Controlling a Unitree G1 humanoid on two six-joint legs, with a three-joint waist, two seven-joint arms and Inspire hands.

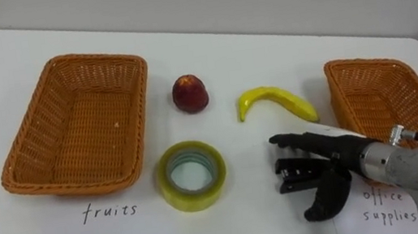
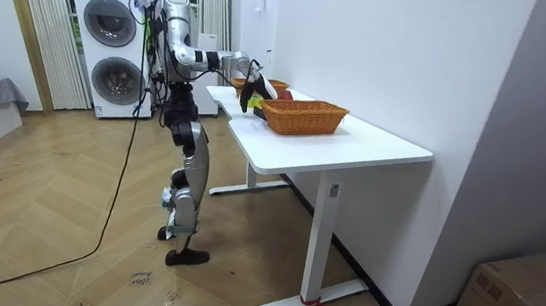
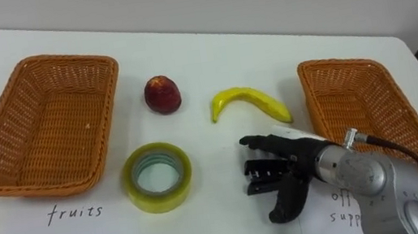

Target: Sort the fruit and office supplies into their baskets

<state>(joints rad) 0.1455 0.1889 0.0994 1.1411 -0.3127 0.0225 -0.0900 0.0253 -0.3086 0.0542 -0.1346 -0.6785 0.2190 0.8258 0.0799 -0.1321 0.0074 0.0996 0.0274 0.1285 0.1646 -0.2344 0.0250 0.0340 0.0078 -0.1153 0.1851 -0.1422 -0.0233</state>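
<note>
Tape roll (image 1: 192,175) lies on the white bench (image 1: 209,55). Right of it the right hand (image 1: 322,160) is held open, fingers straight, holding nothing. Apple (image 1: 189,93) and banana (image 1: 275,101) lie beyond it, with the fruit basket (image 1: 38,125) left and the office basket (image 1: 353,88) far right.

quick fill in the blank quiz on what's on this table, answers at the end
1. The left basket, by the word fruits, is ____.
2. The curved yellow fruit beside the apple is a ____.
3. The robot's ____ hand is open, close to that fruit.
4. The roll of tape lies nearer the ____ basket.
Missing words: empty; banana; right; left.
</note>
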